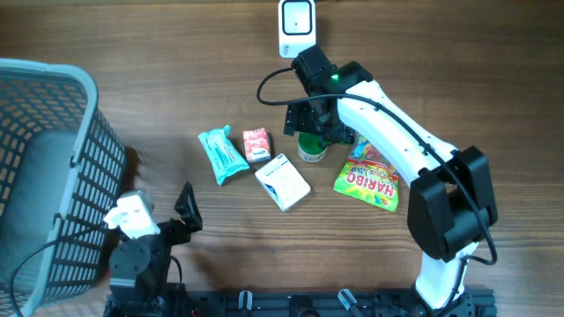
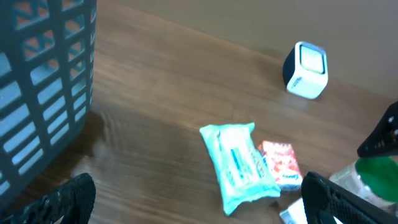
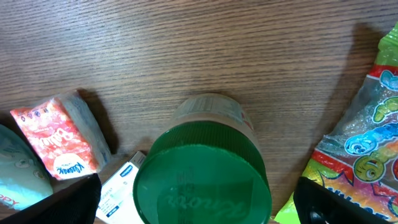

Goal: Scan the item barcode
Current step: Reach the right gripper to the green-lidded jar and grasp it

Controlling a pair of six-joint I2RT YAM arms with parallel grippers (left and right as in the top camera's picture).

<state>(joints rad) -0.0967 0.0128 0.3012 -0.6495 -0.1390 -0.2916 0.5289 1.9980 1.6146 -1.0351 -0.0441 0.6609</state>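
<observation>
Your right gripper (image 1: 310, 123) stands wide open directly over the green-lidded jar (image 3: 202, 180). In the wrist view its two fingers sit on either side of the lid with a gap on each side, so nothing is gripped. The jar stands upright on the wooden table (image 1: 176, 79), a little right of centre. From the jar, the white barcode scanner (image 1: 296, 26) is at 12 o'clock, well apart near the far edge. The Haribo bag (image 1: 366, 180) lies just beside the jar at 4 o'clock, and the white box (image 1: 283, 181) is at 7 o'clock. A small pink tissue packet (image 1: 256, 143) lies at 9 o'clock, with the teal wipes pack (image 1: 222, 155) just beyond it. Your left gripper (image 1: 187, 210) is also open and empty, down at 8 o'clock, beside the grey basket (image 1: 84, 167).
</observation>
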